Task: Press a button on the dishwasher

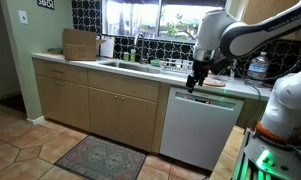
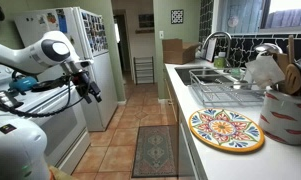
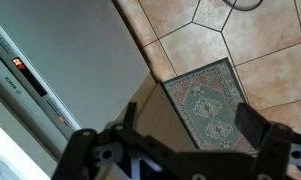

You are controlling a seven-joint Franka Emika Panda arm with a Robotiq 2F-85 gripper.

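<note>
The dishwasher (image 1: 200, 125) is a plain white-silver front under the counter, between tan cabinet doors. In the wrist view its smooth door (image 3: 80, 45) fills the upper left. The control strip (image 3: 35, 80) runs along the door's top edge and carries a small red display (image 3: 18, 63). My gripper (image 1: 197, 80) hangs over the floor in front of the dishwasher, pointing down, apart from the strip. Its fingers (image 3: 170, 145) are spread wide, open and empty. It also shows in an exterior view (image 2: 90, 88), out over the floor. In that view the dishwasher is below the counter.
A patterned rug (image 1: 100, 157) lies on the tile floor in front of the sink cabinets (image 1: 100, 100). The counter holds a sink (image 1: 125, 65), a cardboard box (image 1: 80, 43), a colourful plate (image 2: 226, 129) and dishes. A refrigerator (image 2: 90, 50) stands opposite.
</note>
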